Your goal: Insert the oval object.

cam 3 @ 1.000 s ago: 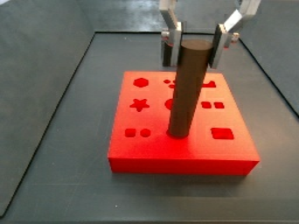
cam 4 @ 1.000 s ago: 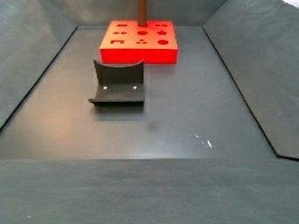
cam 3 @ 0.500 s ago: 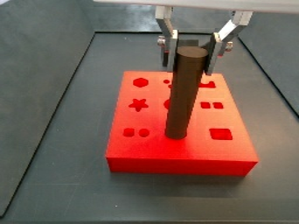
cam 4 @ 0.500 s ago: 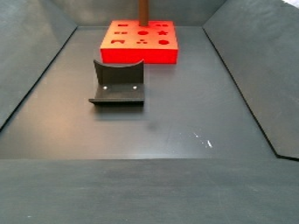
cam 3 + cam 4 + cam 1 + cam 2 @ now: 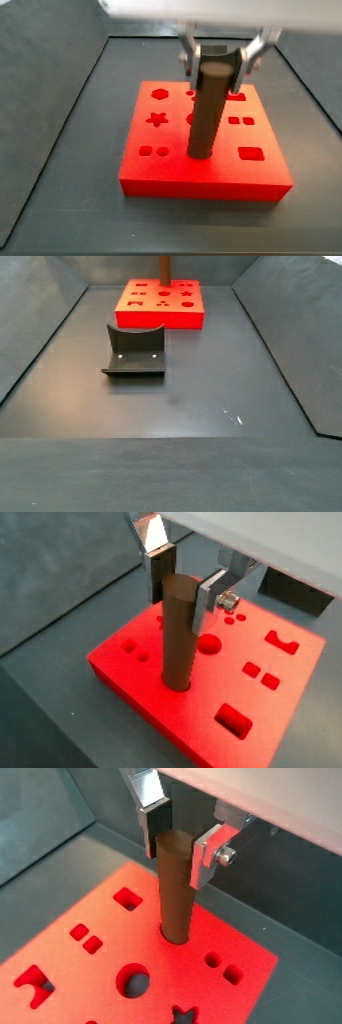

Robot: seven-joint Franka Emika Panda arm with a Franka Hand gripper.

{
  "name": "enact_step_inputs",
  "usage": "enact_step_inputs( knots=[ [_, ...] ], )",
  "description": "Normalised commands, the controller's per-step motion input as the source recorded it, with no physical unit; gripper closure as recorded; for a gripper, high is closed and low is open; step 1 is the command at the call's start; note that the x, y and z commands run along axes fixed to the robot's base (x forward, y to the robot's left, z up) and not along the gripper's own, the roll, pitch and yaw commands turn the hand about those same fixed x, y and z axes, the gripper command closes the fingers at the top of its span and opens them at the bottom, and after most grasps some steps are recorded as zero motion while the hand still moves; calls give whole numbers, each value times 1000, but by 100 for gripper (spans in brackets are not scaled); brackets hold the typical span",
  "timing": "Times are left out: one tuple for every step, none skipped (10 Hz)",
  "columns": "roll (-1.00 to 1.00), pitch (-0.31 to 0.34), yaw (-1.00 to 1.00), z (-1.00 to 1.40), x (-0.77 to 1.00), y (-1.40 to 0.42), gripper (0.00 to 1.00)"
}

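Note:
The oval object [image 5: 205, 110] is a long brown peg standing upright with its lower end in a hole of the red block [image 5: 201, 175]. It also shows in both wrist views [image 5: 179, 642] [image 5: 174, 888] and at the far end in a side view [image 5: 166, 266]. My gripper [image 5: 221, 65] is above the block. It is shut on the peg's top, with one silver finger on each side, as both wrist views show [image 5: 185, 604] [image 5: 179, 856]. The red block [image 5: 134, 677] [image 5: 187, 973] [image 5: 160, 316] has several shaped holes, among them a star, a hexagon, a circle and rectangles.
The fixture [image 5: 134, 351] stands on the dark floor in front of the red block. Sloping dark walls enclose the floor on both sides.
My gripper has come down with the peg. The peg's top is lower and its lower end has gone deeper into the block's hole.

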Motion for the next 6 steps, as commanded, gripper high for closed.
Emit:
enact_step_inputs(
  knots=[
    [-33, -44, 0, -574, 106, 0, 100],
    [0, -20, 0, -557, 120, 0, 100],
    [0, 0, 0, -549, 137, 0, 100],
    [0, -6, 0, -586, 100, 0, 100],
    [9, 0, 0, -666, 111, -3, 100],
    [-6, 0, -9, -3, 0, 0, 100]
  ],
)
